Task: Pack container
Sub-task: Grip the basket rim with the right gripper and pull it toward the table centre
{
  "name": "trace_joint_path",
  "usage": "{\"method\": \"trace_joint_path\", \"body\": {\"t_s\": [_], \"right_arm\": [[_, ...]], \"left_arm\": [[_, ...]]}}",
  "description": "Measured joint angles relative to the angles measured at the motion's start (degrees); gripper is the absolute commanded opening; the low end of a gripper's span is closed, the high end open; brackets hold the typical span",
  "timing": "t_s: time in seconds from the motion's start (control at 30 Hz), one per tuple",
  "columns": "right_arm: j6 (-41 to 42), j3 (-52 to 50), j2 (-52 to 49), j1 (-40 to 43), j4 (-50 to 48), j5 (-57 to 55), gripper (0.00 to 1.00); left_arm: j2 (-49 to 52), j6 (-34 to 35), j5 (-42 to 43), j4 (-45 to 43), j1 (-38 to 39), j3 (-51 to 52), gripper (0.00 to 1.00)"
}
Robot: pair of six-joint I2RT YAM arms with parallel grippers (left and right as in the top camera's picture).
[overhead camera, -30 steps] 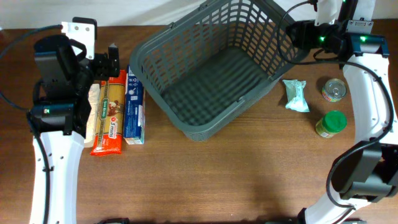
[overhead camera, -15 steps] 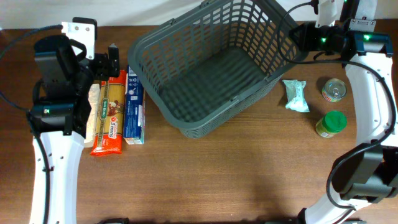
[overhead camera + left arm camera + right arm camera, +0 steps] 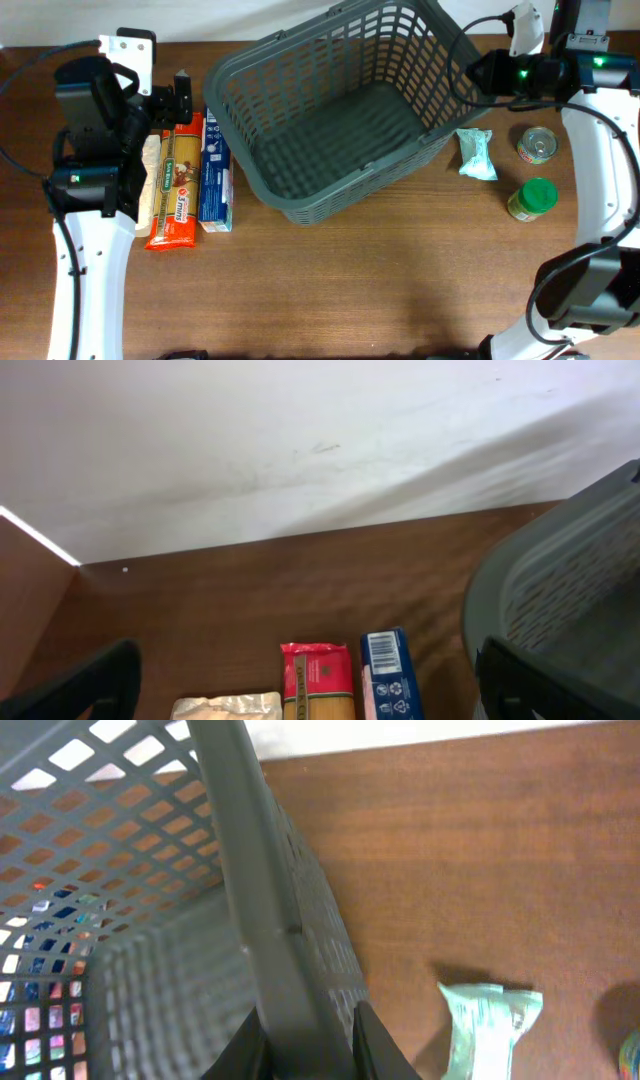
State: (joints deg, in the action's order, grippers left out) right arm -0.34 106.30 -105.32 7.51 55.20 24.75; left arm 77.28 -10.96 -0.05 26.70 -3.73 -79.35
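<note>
Left gripper: jaws spread wide, arm extended toward the far edge. Right gripper: fingers clamped on the container rim, arm extended far.

On the brown wooden surface there is one large dark grey plastic basket with lattice sides, in the upper middle of the frame. At the left side lie three long flat food packs: one pale beige packet, one red-orange pasta packet and one blue and white carton. At the right side are three small things: one pale green crinkled pouch, one round metal tin and one jar with a green lid.
</note>
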Motion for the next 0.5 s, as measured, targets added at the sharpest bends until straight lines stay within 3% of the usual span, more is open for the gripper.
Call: {"method": "trace_joint_path", "body": {"t_s": [0.5], "right_arm": [[9.4, 0.9, 1.7, -0.7, 9.8, -2.5, 0.07]], "left_arm": [[0.0, 0.0, 0.0, 0.0, 0.0, 0.0, 0.99]]}}
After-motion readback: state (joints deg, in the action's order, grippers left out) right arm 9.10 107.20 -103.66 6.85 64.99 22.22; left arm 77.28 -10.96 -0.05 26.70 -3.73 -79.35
